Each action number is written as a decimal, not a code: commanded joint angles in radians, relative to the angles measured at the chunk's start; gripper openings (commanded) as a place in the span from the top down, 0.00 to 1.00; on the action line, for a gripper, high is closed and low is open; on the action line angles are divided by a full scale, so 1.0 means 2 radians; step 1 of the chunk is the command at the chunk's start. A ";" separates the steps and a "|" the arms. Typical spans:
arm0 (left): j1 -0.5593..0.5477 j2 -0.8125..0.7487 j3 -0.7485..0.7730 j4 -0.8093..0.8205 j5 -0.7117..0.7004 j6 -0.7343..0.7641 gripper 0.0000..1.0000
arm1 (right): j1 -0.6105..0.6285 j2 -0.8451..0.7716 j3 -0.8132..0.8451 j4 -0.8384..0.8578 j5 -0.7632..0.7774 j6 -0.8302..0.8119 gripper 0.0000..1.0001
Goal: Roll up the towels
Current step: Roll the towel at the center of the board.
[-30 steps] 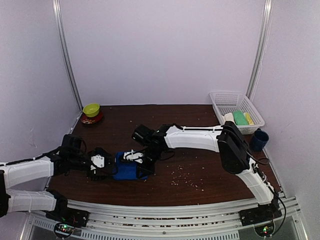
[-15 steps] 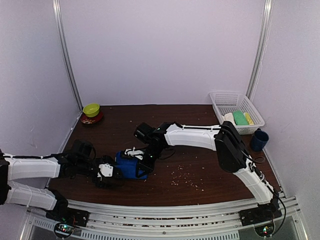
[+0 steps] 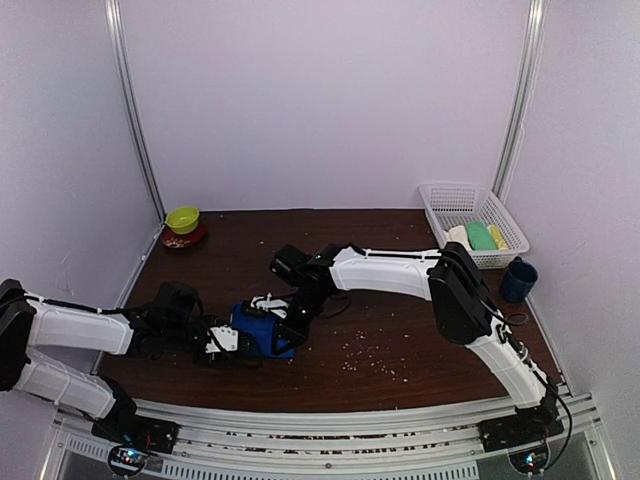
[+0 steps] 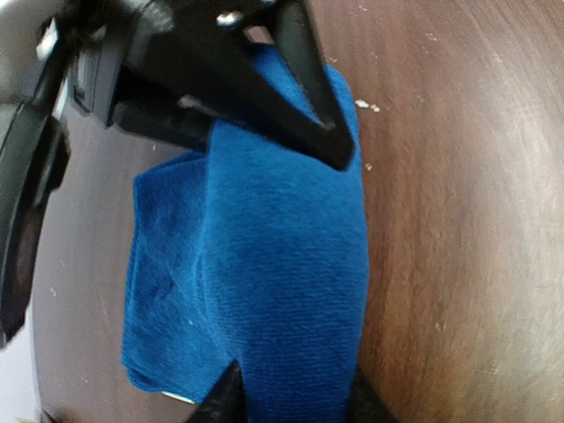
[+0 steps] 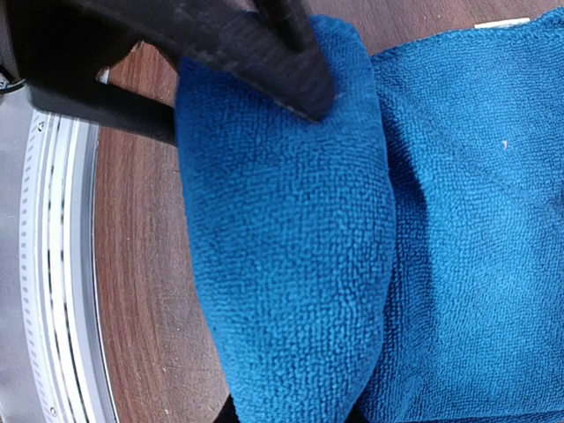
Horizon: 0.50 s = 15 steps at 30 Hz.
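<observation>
On the table (image 3: 420, 310), near left, towel (image 3: 262, 335): blue, bunched into a thick fold, lying between the two grippers
left gripper (image 3: 222, 342): low over the wood, at the towel's left end and touching it
right gripper (image 3: 283, 322): at the towel's far right side
basket (image 3: 470, 200): white mesh, far right corner, with cream, green and yellow things inside
bowl (image 3: 183, 218): green, far left corner, on a red dish (image 3: 185, 239)
cup (image 3: 517, 280): dark blue, just beside the basket's near end
crumbs (image 3: 370, 358): pale, scattered right of the towel
left wrist, fingers (image 4: 300, 97): one left and one right of the rolled fold, closing on it; the rest of the cloth lies flatter to the left
right wrist, fingers (image 5: 264, 53): tips just showing at the bottom edge, one left and one right of the fold, so the towel is held; more cloth spreads to the right
</observation>
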 commanded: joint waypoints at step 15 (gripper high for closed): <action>-0.003 -0.001 0.034 -0.140 0.007 -0.007 1.00 | -0.019 -0.074 -0.061 0.027 0.074 -0.016 0.41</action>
